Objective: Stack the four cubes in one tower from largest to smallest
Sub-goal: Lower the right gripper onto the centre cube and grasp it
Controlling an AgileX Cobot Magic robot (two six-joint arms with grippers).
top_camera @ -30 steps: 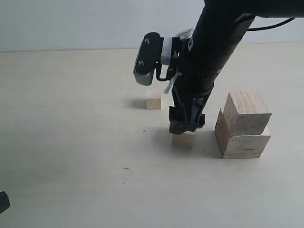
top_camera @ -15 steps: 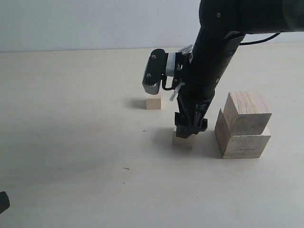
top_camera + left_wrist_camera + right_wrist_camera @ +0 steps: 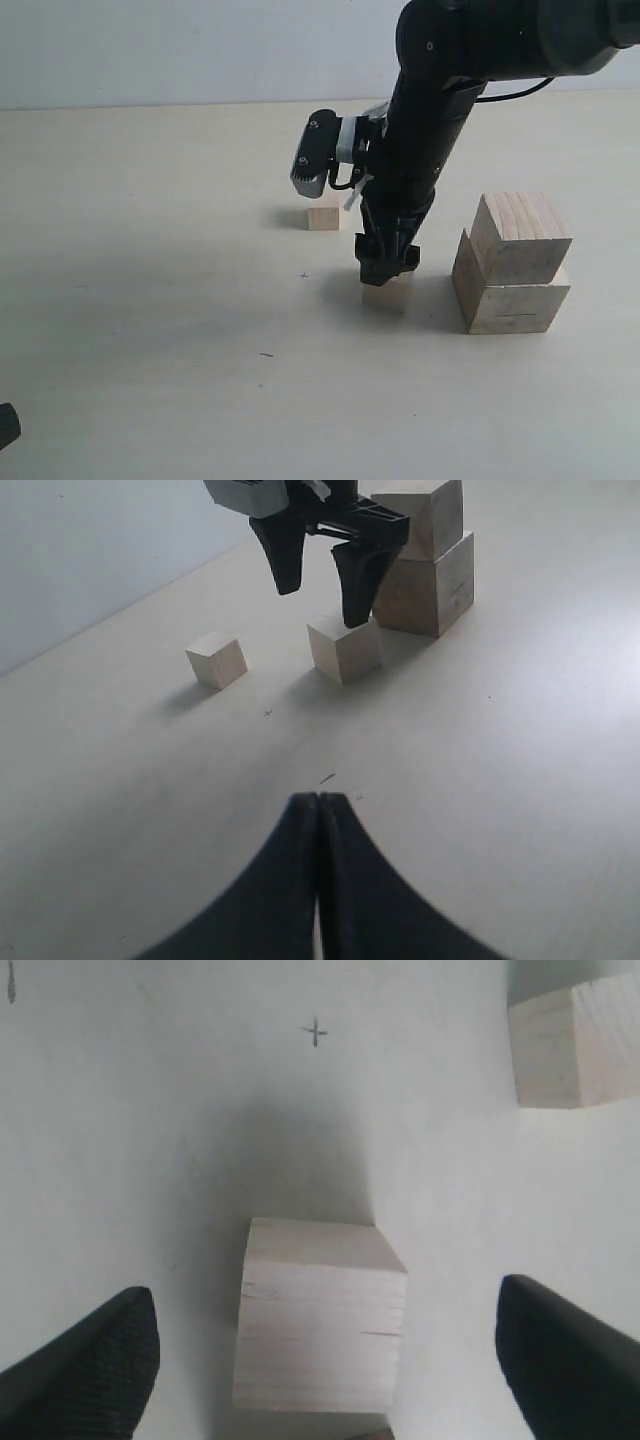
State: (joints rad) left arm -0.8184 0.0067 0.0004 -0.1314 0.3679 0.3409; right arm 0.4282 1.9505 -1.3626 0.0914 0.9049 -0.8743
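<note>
**Right fingers astride the third cube, with the half-built tower alongside.**
The right fingers (image 3: 100, 1360) are spread wide on either side of the third-largest cube (image 3: 386, 293) and touch neither face, evidently lined up for a grasp. That cube rests on the counter (image 3: 150, 300), just beside the largest cube (image 3: 510, 298), which carries the second-largest cube (image 3: 520, 238) slightly askew. The smallest cube (image 3: 323, 215) sits apart, probably clear of the lift. The left fingers (image 3: 290, 880) are pressed together, empty, and well away.
</note>
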